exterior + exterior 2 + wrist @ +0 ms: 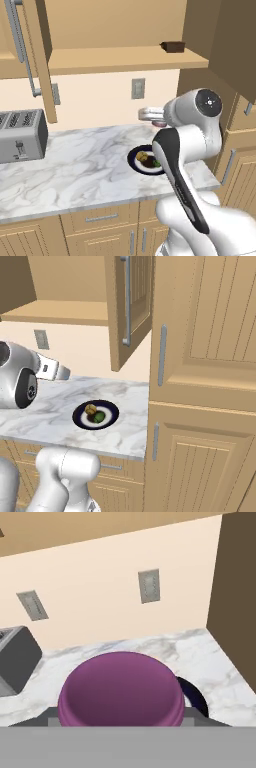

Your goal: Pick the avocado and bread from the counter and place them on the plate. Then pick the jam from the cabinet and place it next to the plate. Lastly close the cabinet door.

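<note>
Purple jam (120, 689), grey-veined white marble counter (75, 160)

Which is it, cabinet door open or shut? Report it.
Open. The cabinet door stands swung out from the wall, baring the shelf and a dark brown box on it.

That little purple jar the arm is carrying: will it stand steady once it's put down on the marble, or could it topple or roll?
The jam looks squat and wide, so it would probably stand steady rather than topple. It looks rigid, so it likely keeps its shape in the gripper. Its round body might roll if laid on its side, and on the smooth counter it may slide when nudged.
</note>
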